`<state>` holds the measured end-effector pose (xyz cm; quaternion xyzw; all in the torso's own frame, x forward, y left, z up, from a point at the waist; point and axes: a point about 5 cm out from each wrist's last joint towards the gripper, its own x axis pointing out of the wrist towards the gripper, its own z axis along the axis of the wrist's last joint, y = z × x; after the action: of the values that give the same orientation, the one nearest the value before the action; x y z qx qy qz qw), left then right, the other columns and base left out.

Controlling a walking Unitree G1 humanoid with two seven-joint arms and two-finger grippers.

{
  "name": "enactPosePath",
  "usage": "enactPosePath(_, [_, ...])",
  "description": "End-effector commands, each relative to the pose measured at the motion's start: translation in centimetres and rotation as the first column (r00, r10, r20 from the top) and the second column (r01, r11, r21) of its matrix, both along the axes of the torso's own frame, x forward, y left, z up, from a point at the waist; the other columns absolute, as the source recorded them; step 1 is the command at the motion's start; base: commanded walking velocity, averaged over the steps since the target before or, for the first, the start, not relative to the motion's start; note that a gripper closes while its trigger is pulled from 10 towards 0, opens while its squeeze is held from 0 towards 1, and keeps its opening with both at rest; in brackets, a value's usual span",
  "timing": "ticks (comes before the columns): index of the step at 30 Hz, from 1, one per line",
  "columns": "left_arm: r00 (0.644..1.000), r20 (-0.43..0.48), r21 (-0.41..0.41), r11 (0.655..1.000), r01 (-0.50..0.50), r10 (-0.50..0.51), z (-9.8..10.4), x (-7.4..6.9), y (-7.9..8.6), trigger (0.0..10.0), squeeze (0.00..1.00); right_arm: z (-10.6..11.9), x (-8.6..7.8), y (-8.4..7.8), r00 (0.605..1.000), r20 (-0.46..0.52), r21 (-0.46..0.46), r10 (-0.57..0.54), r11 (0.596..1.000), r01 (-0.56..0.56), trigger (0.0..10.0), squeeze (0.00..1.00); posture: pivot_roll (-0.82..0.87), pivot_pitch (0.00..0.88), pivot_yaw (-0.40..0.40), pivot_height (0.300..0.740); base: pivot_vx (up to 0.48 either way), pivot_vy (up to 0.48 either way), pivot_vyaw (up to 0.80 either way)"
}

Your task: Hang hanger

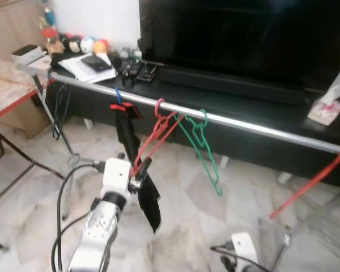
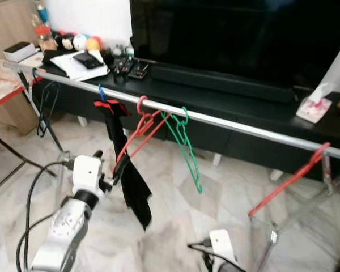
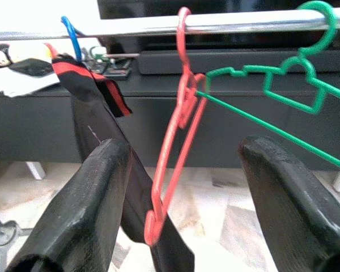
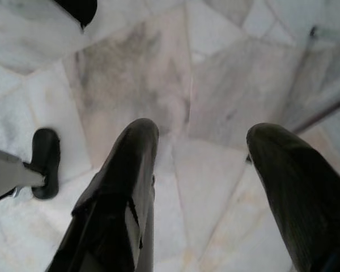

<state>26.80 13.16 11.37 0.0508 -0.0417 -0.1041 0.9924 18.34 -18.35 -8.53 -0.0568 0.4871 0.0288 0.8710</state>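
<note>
A red hanger has its hook over the silver rail, and its body slants down toward my left gripper. In the left wrist view the left gripper is open, its fingers standing wide on either side of the red hanger's lower corner without touching it. A green hanger hangs on the rail just right of the red one. My right gripper hangs low and open over the marble floor, holding nothing.
A black garment with red trim hangs from a blue hook left of the red hanger. Another red hanger leans from the rail's right end. Behind the rail stand a black TV unit and a TV. A red-edged table is at left.
</note>
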Motion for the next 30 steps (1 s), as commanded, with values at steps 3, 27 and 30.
enactPosePath(3, [1.0, 0.004, 0.015, 1.0, 0.006, -0.006, 0.2, 0.0, -0.2, 10.0, 0.0, 0.0, -0.1, -0.4, 1.0, -0.005, -0.006, -0.011, 1.0, 0.011, 10.0, 0.0, 0.03, 0.0, -0.055, 0.74, -0.268, 0.0, 0.0])
enactPosePath(27, [1.0, -0.015, 0.033, 0.999, 0.001, -0.001, -0.2, 0.2, 0.3, 10.0, 0.0, -0.1, -0.3, -0.2, 1.0, 0.002, 0.001, -0.018, 1.0, 0.018, 10.0, 0.0, 0.03, 0.0, -0.049, 0.74, -0.202, 0.0, 0.0])
enactPosePath(30, [0.997, -0.064, 0.035, 0.998, -0.044, 0.046, -0.8, 0.5, 1.9, 10.0, 0.0, -0.1, -0.3, -0.2, 1.0, 0.003, 0.001, -0.018, 1.0, 0.018, 10.0, 0.0, 0.03, 0.0, -0.048, 0.74, 0.0, 0.0, 0.0])
